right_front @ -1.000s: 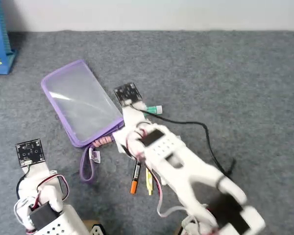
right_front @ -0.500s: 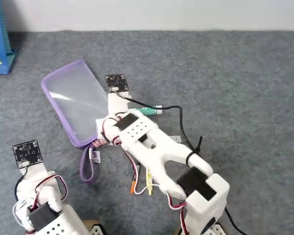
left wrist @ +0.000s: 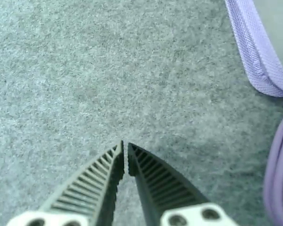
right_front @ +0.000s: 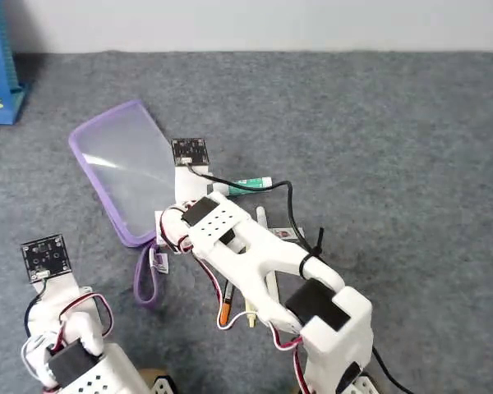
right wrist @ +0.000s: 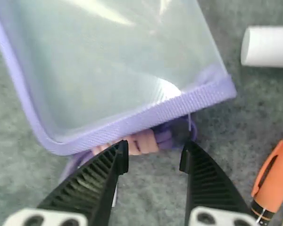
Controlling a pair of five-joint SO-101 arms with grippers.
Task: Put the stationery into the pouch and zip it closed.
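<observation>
While the grey mat and the things lying on it have kept their places, the right arm has swung leftward over the last second. It has moved off the scattered pens and across to the near right corner of the pouch. The right gripper now hangs there empty, jaws moderately apart. They straddle the pink zip pull on the pouch's near edge and are not closed on it. I read this as lining up to take the pull, so working the zip looks like the step in hand, ahead of any packing.

The left arm has stayed at the near left, well apart from the pouch. The left gripper is closed to a sliver, holding nothing, over bare mat.

The pouch lies flat, left of centre, with its clear window facing up inside a purple border. Nothing shows through the window, so I take it as empty. I cannot tell whether the zip is open.

A purple strap trails nearward from the pouch's near corner. All the stationery is outside on the mat:
- A green-capped stick lies just right of the pouch.
- A white pen lies nearer than the stick.
- An orange marker and a yellow pen lie nearest, partly under the right arm.
</observation>
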